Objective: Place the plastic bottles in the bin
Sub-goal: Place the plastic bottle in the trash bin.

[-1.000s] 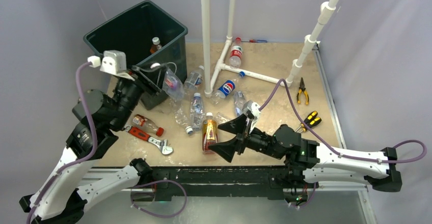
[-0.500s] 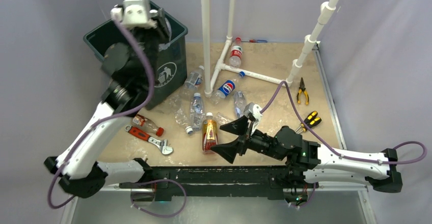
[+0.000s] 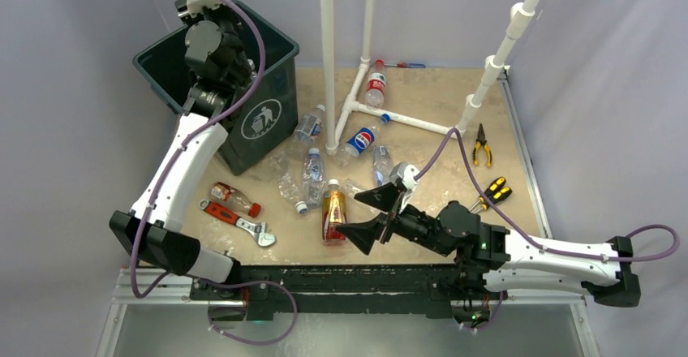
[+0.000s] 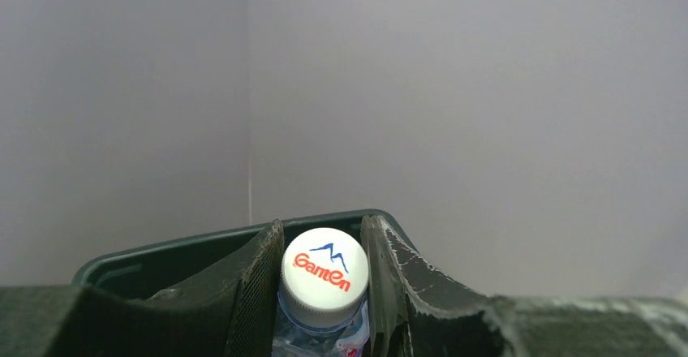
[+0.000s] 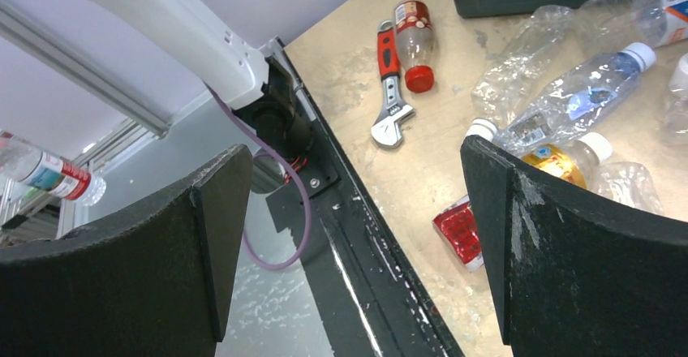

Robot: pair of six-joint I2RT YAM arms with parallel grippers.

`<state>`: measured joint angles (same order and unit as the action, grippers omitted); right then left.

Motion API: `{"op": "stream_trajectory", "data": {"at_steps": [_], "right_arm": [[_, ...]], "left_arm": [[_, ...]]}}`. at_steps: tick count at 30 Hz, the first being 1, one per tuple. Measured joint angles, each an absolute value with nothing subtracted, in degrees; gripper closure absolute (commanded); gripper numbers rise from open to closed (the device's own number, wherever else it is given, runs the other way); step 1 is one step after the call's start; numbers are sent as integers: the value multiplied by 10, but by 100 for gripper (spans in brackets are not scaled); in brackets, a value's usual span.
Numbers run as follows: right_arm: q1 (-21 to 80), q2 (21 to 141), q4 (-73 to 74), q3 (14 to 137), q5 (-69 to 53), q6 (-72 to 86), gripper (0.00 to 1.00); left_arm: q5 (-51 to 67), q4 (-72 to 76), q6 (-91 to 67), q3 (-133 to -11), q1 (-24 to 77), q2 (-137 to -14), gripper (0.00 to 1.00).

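Change first: left arm is up off the surface [image 3: 430, 97] and now reaches over the bin [image 3: 272, 126]; a second ago it was already raised by the bin's near wall. Left gripper [image 4: 324, 235] is clenched on a clear bottle [image 4: 323, 280] with a white Ganten cap. The bin's rim shows behind the fingertips in the wrist view, so the bottle is above the opening and not yet in. Looks like the carry is done and the drop is next.

Axis of the held bottle: the cap end is turned up toward the wrist camera and the body drops out of frame between the fingers. Long axis looks steep; exact tilt cannot be told.

Red-capped bottle [image 3: 234, 198] lies on its side near the wrench [image 3: 241, 221], cap toward the right. Clear bottles [image 3: 313, 174] are scattered mid-surface. Amber bottle [image 3: 333, 215] lies flat with its long axis running near to far and its white cap pointing away from the bases.

Right gripper [image 3: 350, 215] is spread wide with nothing in it, just beside the amber bottle. That one is likely the next pick. Many bottles are left, so the task is early to mid.
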<state>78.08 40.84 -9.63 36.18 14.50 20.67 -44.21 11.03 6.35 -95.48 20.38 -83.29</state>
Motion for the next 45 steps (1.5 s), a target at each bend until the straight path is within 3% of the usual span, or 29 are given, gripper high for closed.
{"op": "stream_trajectory", "data": {"at_steps": [9, 11, 16, 19, 21, 30, 39, 45], "right_arm": [[781, 413, -119, 336, 195, 204, 1], [781, 422, -120, 333, 204, 201, 1], [781, 439, -120, 333, 216, 189, 1], [781, 433, -120, 333, 221, 184, 1], [781, 425, -120, 333, 226, 184, 1], [781, 411, -109, 335, 246, 185, 1], [781, 443, -114, 350, 251, 186, 1], [781, 476, -124, 350, 259, 190, 1]], "left_arm": [[-464, 122, 8, -890, 158, -852, 100], [-465, 112, -10, -870, 152, -855, 86], [-441, 98, -41, -836, 149, -855, 31], [-424, 84, -65, -836, 149, -854, 11], [-421, 74, -77, -837, 149, -852, 6], [-402, -71, -151, -924, 149, -833, 1], [-341, -135, -226, -867, 149, -630, 1], [-301, -187, -265, -860, 149, -583, 1]]}}
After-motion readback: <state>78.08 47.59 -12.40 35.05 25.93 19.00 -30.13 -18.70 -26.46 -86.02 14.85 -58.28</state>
